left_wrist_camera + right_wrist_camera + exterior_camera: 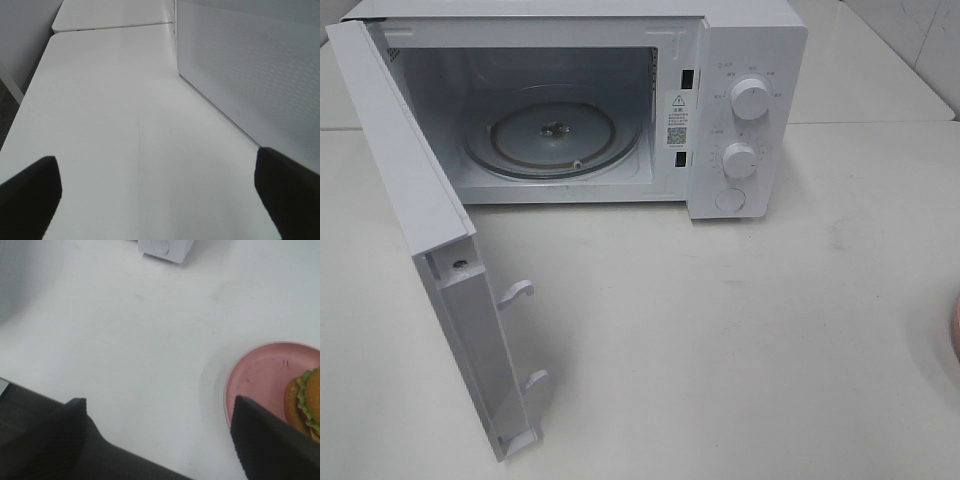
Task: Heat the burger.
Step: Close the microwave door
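The burger (pixel 306 402), golden bun with a green lettuce frill, lies on a round pink plate (pixel 260 375) and is cut off by the edge of the right wrist view. My right gripper (pixel 159 407) hovers open over bare table beside the plate, holding nothing; one dark finger (pixel 265 440) overlaps the plate's near rim in the picture. My left gripper (pixel 156 162) is wide open over the white table with nothing between its fingers, next to the microwave's door (pixel 250 65). Neither gripper shows in the exterior high view, where only a sliver of the plate (pixel 956 335) appears at the right edge.
The white microwave (pixel 740 110) stands at the back with its door (pixel 430 240) swung out toward the front left. Its glass turntable (pixel 555 135) is bare. The microwave's lower corner (pixel 162 249) shows in the right wrist view.
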Controlling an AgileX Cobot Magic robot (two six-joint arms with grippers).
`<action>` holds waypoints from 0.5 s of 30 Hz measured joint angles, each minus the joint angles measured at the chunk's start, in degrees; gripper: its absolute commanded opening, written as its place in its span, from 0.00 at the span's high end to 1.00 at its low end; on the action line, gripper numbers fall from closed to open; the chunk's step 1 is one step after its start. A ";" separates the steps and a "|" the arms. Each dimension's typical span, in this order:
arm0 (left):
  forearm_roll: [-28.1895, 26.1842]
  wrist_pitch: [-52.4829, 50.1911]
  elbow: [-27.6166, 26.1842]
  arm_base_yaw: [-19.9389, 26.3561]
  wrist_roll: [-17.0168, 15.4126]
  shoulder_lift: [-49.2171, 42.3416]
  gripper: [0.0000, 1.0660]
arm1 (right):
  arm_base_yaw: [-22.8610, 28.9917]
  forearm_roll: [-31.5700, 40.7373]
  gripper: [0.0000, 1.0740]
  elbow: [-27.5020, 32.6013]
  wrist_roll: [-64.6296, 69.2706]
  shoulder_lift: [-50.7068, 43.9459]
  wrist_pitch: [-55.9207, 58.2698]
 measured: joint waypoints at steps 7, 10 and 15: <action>0.00 0.00 0.00 0.00 0.00 0.00 0.03 | -8.88 0.00 0.29 0.00 -1.83 -7.45 -0.17; 0.00 0.00 0.00 0.00 0.00 0.00 0.03 | -11.57 0.00 0.29 0.92 -1.95 -9.51 -0.63; 0.00 0.00 0.00 0.00 0.00 0.00 0.03 | -15.64 1.20 0.29 4.93 -1.95 -12.89 -1.15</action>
